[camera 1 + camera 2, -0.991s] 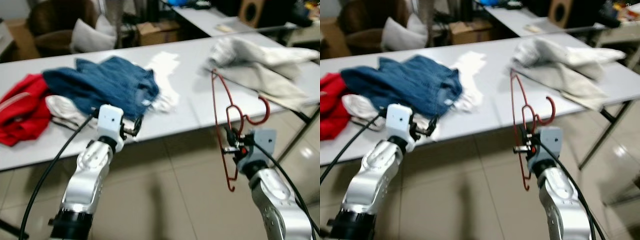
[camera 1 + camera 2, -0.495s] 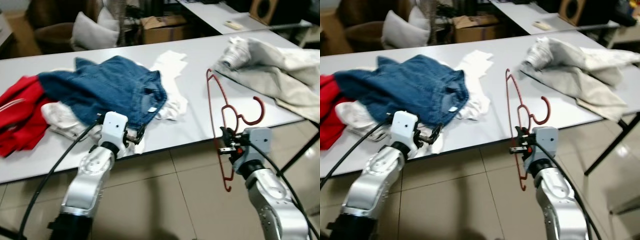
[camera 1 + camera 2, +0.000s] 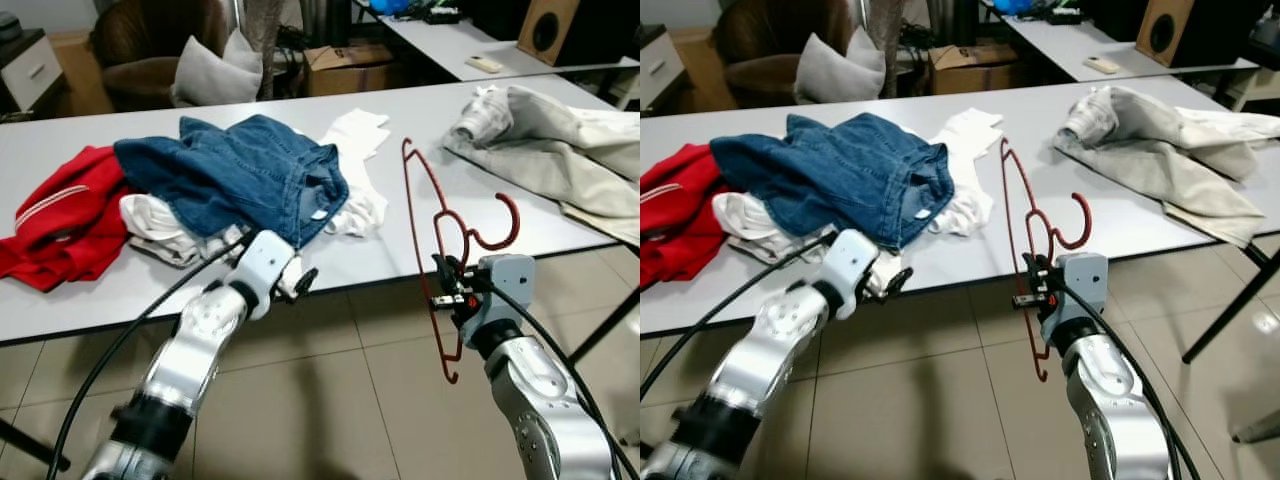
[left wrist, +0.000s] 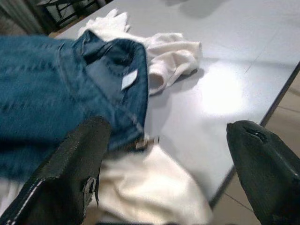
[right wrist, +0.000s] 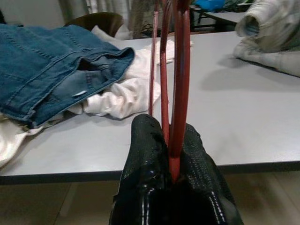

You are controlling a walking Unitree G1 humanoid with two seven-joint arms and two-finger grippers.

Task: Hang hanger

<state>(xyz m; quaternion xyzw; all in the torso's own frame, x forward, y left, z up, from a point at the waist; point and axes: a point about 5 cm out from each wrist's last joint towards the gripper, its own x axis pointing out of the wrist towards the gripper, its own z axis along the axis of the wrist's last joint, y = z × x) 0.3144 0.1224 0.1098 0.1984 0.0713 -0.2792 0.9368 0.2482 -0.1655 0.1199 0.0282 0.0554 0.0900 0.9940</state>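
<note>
1. Through our head camera: our right gripper point(image 3: 447, 290) is clamped on a thin red wire hanger point(image 3: 440, 245), held upright just off the near edge of the long grey table point(image 3: 420, 235), hook curling toward the crumpled beige garment point(image 3: 545, 150) at the table's far right.
2. Same view: our left gripper point(image 3: 300, 282) hovers at the table's near edge, beside a blue denim garment point(image 3: 235, 175) piled over white clothing point(image 3: 355, 205); a red garment point(image 3: 55, 225) lies at the table's left end.
3. Left wrist view: our black fingers point(image 4: 77, 168) stand wide apart above the denim and white cloth.
4. Right wrist view: fingertips point(image 5: 150, 140) pinch the red wire together, table beyond.
</note>
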